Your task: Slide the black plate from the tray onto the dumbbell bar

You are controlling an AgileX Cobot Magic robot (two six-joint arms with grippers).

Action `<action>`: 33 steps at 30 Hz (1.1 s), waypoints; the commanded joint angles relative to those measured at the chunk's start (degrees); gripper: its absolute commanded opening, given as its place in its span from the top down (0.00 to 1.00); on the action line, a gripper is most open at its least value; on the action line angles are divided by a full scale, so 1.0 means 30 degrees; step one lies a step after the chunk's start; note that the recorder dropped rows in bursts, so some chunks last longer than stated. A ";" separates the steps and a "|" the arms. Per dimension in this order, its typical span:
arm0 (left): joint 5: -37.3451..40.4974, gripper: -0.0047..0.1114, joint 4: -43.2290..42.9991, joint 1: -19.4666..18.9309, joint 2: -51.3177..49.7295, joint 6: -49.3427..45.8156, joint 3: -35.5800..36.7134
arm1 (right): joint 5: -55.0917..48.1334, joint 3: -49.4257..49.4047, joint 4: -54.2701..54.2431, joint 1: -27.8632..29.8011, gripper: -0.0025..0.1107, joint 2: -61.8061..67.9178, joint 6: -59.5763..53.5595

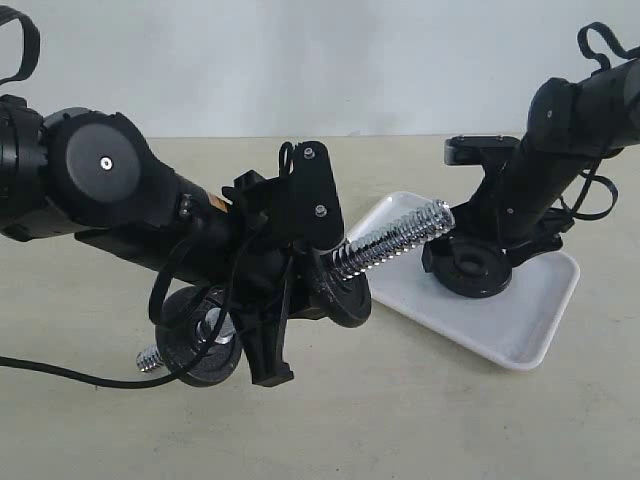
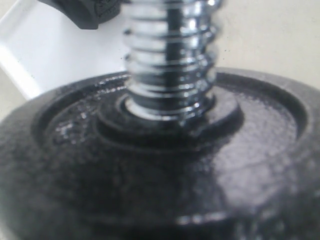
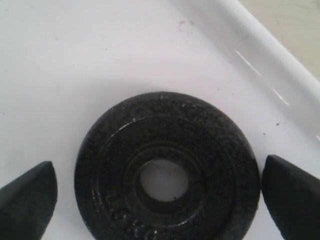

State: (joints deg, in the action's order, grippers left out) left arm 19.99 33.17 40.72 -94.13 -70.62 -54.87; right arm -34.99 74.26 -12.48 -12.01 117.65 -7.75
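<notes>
Nearest, the left gripper (image 1: 270, 305) pinches the dumbbell bar (image 1: 395, 240) between its fixed discs (image 1: 345, 290), with the threaded end pointing to two o'clock toward the tray (image 1: 520, 335). Further right, the black plate (image 1: 472, 270) lies flat on the tray. The right gripper (image 3: 160, 195) is spread wide astride it, not touching.

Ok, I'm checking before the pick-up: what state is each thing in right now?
black plate: flat on the tray, ungripped
tray: holds the black plate
dumbbell bar: held tilted, threaded end towards the tray
left gripper: shut on the dumbbell bar
right gripper: open, straddling the black plate
</notes>
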 commanded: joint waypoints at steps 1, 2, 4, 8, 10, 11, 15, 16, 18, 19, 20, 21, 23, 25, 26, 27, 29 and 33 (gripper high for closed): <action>-0.1213 0.92 0.0654 -0.0058 0.1048 0.0118 -0.0610 | 0.0090 0.0166 0.0237 0.0102 0.05 0.0105 0.0512; -0.1213 0.92 0.0654 -0.0058 0.1048 0.0118 -0.0610 | 0.0090 0.0166 0.0378 0.0102 0.05 0.0105 0.0616; -0.1213 0.92 0.0654 -0.0058 0.1048 0.0118 -0.0610 | 0.0090 0.0166 0.0859 0.0102 0.05 0.0184 0.0843; -0.1213 0.92 0.0649 -0.0058 0.1048 0.0217 -0.0610 | -0.0160 0.0166 0.2354 0.0102 0.05 0.0596 0.2583; -0.1213 0.92 0.0649 -0.0058 0.1048 0.0259 -0.0610 | -0.0160 0.0166 0.2471 0.0102 0.05 0.0784 0.2693; -0.1213 0.92 0.0649 -0.0058 0.1048 0.0259 -0.0610 | -0.0160 0.0166 0.2330 0.0102 0.05 0.0785 0.2693; -0.1213 0.92 0.0649 -0.0058 0.1048 0.0259 -0.0610 | -0.0194 0.0166 0.2243 0.0102 0.05 0.0785 0.2844; -0.1213 0.92 0.0649 -0.0058 0.1048 0.0259 -0.0610 | -0.0301 0.0166 0.2243 0.0102 0.05 0.0785 0.2844; -0.1213 0.92 0.0649 -0.0058 0.1048 0.0259 -0.0610 | -0.0625 0.0166 0.2243 0.0102 0.05 0.0785 0.2891; -0.1213 0.92 0.0649 -0.0058 0.1048 0.0259 -0.0610 | -0.0792 0.0166 0.2243 0.0102 0.05 0.0785 0.2981; -0.1213 0.92 0.0649 -0.0058 0.1048 0.0259 -0.0610 | -0.0850 0.0166 0.2243 0.0102 0.05 0.0785 0.3032; -0.1213 0.92 0.0649 -0.0058 0.1048 0.0259 -0.0610 | -0.0942 0.0166 0.2243 0.0102 0.05 0.0785 0.3032; -0.1213 0.92 0.0649 -0.0058 0.1048 0.0259 -0.0610 | -0.1220 0.0166 0.2243 0.0102 0.05 0.0785 0.3207; -0.1213 0.92 0.0649 -0.0058 0.1048 0.0259 -0.0610 | -0.1468 0.0166 0.2243 0.0023 0.05 0.0785 0.3340; -0.1213 0.92 0.0649 -0.0058 0.1048 0.0259 -0.0610 | -0.1568 0.0166 0.2243 -0.0025 0.05 0.0785 0.3394; -0.1213 0.92 0.0649 -0.0058 0.1048 0.0259 -0.0610 | -0.1652 0.0166 0.2243 -0.0105 0.05 0.0785 0.3394; -0.1213 0.92 0.0649 -0.0058 0.1048 0.0259 -0.0610 | -0.1749 0.0166 0.2243 -0.0179 0.05 0.0785 0.3394; -0.1213 0.92 0.0649 -0.0058 0.1048 0.0259 -0.0610 | -0.1965 0.0166 0.2096 -0.0179 0.05 0.0785 0.3394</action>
State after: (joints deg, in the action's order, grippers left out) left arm 20.27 33.06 40.72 -93.91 -70.62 -54.87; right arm -37.29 75.28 -5.19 -12.47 118.83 1.63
